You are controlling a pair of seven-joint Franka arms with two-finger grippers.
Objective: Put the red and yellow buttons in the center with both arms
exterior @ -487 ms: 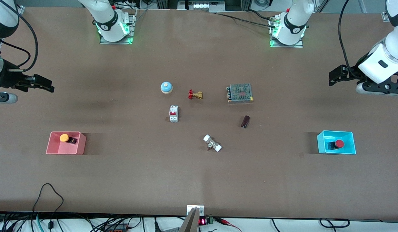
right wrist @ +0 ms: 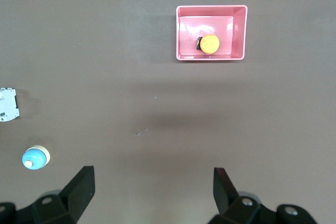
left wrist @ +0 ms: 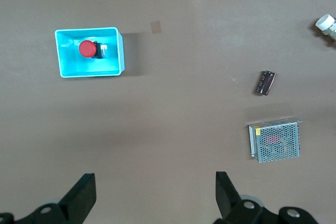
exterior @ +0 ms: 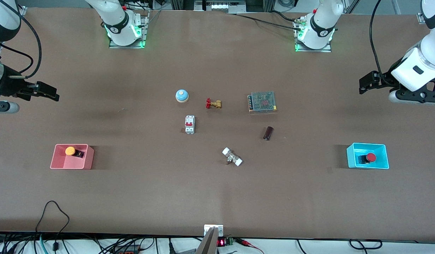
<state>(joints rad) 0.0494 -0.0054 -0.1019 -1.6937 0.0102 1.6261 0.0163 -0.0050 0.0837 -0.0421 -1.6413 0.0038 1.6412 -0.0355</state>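
Observation:
The yellow button lies in the pink tray at the right arm's end; it also shows in the right wrist view. The red button lies in the cyan tray at the left arm's end, also in the left wrist view. My right gripper is open and empty, high over bare table at the right arm's end. My left gripper is open and empty, high over bare table at the left arm's end. The table's center is brown.
Around the center stand a blue-and-white bell, a brass valve with red handle, a white breaker, a metal mesh power supply, a dark cylinder and a white-ended fitting.
Both grippers have stayed where they were. Nothing on the table has moved.

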